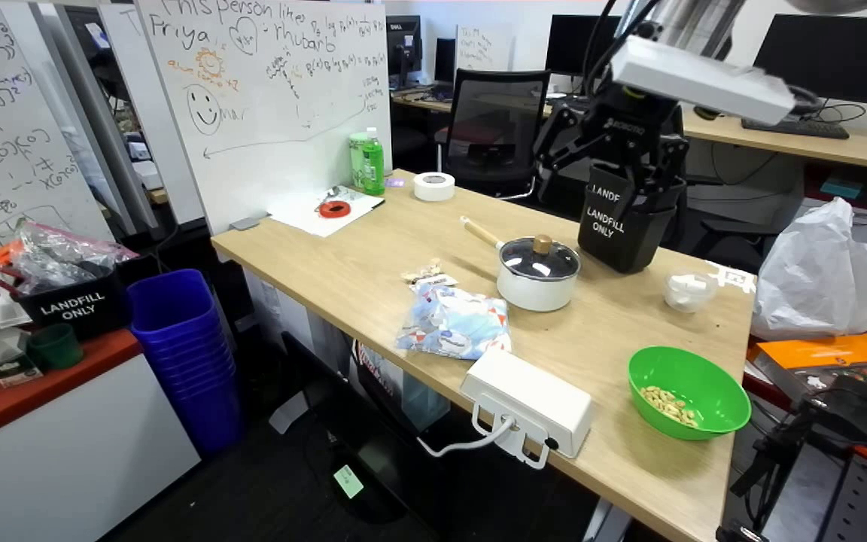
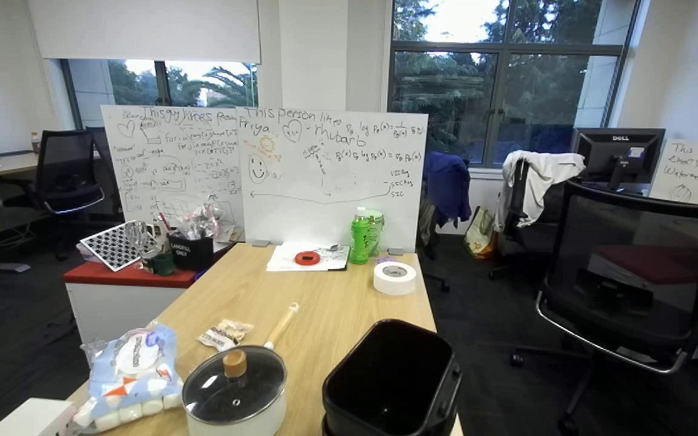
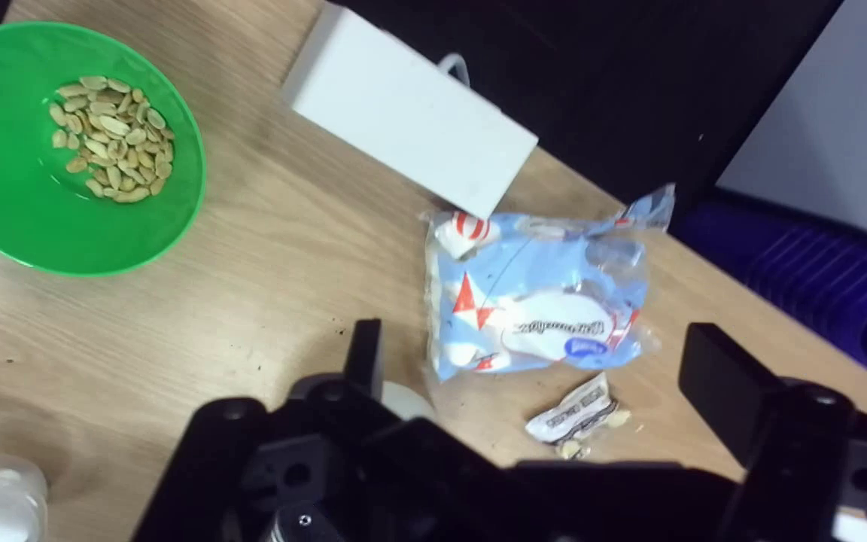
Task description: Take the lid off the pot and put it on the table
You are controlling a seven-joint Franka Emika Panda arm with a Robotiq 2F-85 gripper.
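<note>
Lid [image 2: 234,390] sits on the pot [image 1: 537,293] in both exterior views, knob [image 2: 235,364] up, w/ the bin [image 1: 622,252] just to one side & the bag [image 2: 134,378] on the other. Gripper [image 3: 535,361] hangs above the table [image 2: 322,306], well apart from the lid; its fingers [image 3: 727,384] are spread wide w/ nothing betw. them. So imo it's the very start: lid not yet off; grip, lift & set-down all left. Farther along lie the pot's handle [image 2: 281,327] & a wrapper [image 2: 222,339]; table past them is prob. OK as a set-down spot. Tape [image 2: 392,287], then a bottle [image 2: 360,242], come farthest, nr. the whiteboard [image 2: 325,175].
</note>
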